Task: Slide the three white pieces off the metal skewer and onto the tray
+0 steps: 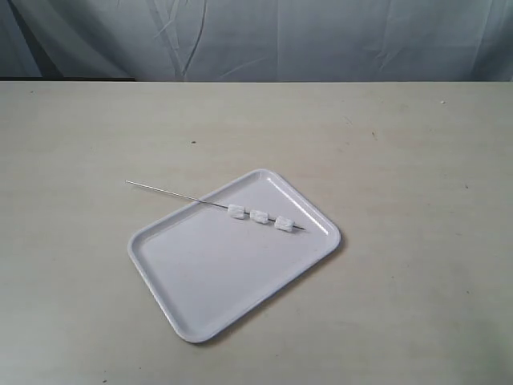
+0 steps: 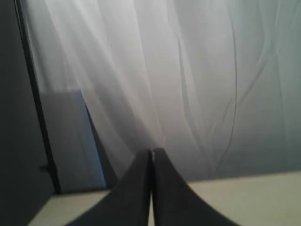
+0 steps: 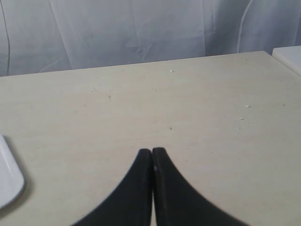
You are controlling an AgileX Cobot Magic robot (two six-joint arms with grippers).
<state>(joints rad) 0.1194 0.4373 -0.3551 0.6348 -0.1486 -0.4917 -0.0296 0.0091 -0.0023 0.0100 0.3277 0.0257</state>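
Item 1. Tray (image 1: pixel 216 273): white, rectangular, rounded corners, low raised rim. Lies flat on the table (image 1: pixel 401 160), centre of the exterior view, long axis running diagonally from lower left to upper right. One corner also shows in the right wrist view (image 3: pixel 7 179).

Item 2. Metal skewer (image 1: pixel 176 195): thin silvery rod, slanting from the upper left down to the right. Its left part crosses the tray's upper-left rim and reaches out over the table; its right end lies inside the tray near the right corner.

Item 3. Three white pieces (image 1: pixel 259 216): small pale lumps, all threaded on the right part of the skewer, in a row with small gaps between them, within the tray's upper right area.

Item 4. Left gripper (image 2: pixel 151 151): dark fingers pressed together, nothing between them; faces a white cloth backdrop (image 2: pixel 188 70) with the table edge below it.

Item 5. Right gripper (image 3: pixel 152 150): dark fingers closed tip to tip, empty, above bare table, well apart from the tray corner.
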